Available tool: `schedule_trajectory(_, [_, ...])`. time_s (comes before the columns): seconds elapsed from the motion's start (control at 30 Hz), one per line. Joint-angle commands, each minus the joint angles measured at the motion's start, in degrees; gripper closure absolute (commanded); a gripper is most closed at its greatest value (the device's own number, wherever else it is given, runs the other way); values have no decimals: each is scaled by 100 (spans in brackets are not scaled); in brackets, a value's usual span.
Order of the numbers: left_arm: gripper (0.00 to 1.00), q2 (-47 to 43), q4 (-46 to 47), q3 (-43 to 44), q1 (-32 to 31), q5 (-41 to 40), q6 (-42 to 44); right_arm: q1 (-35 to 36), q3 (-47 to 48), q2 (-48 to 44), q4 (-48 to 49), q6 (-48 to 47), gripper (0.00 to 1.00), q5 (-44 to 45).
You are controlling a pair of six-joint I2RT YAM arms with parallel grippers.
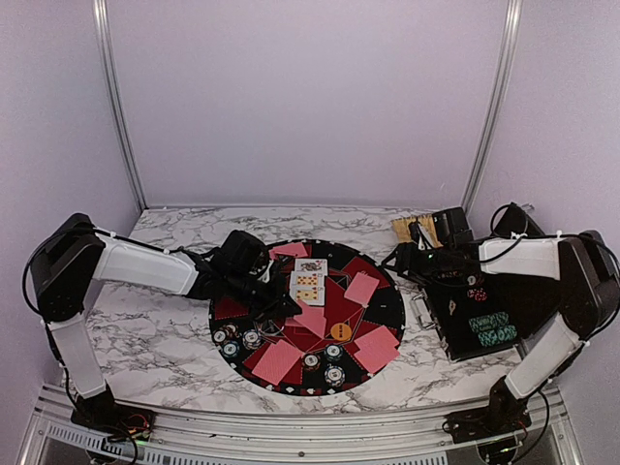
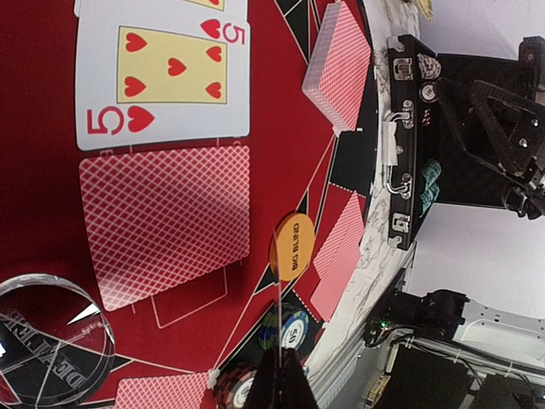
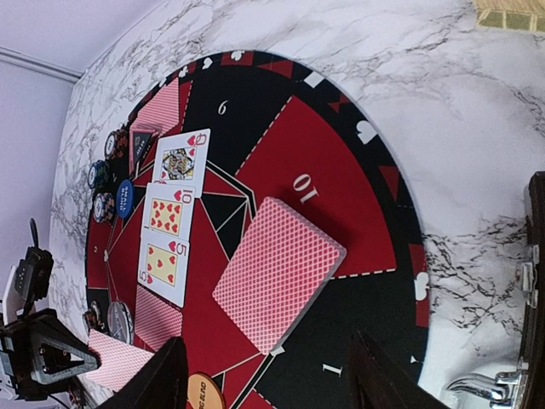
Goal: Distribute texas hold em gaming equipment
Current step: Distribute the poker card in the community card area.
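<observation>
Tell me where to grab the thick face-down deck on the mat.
Probably pinch the deck across its long edges, coming down from above. It lies flat on the mat as a squared stack, side walls exposed, no other card touching it.

Marble tbl (image 1: 155, 334): round blk/red mat (image 1: 389, 308) at ctr, blk case (image 1: 455, 325) just beside, right side.

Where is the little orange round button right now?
In the top view, the orange round button lies flat on the round black-and-red mat, right of centre toward the arms, just left of a face-down pink-backed card.
</observation>
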Motion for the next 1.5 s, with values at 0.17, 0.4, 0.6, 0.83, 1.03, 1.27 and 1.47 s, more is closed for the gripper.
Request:
schedule_trajectory(0.17, [100, 166, -341, 226, -115, -218, 102, 48, -24, -156, 51, -120, 38, 6])
schedule_trajectory(0.4, [90, 203, -426, 248, -150, -274, 159, 40, -40, -145, 66, -126, 38, -13])
schedule_trajectory(0.6, [76, 168, -532, 222, -180, -327, 185, 39, -42, -147, 79, -127, 38, -20])
schedule_trajectory(0.83, [62, 25, -927, 315, -182, -446, 341, 37, -39, -164, 97, -111, 38, -29])
schedule_trajectory(1.03, [55, -105, -1315, 382, -180, -631, 505, 39, -59, -193, 100, -105, 38, -25])
schedule_trajectory(1.27, [52, -234, -1566, 426, -186, -679, 636, 38, -78, -249, 120, -88, 38, -38])
schedule_trajectory(1.47, [51, -318, -1657, 507, -187, -706, 742, 48, -98, -291, 128, -78, 38, -38])
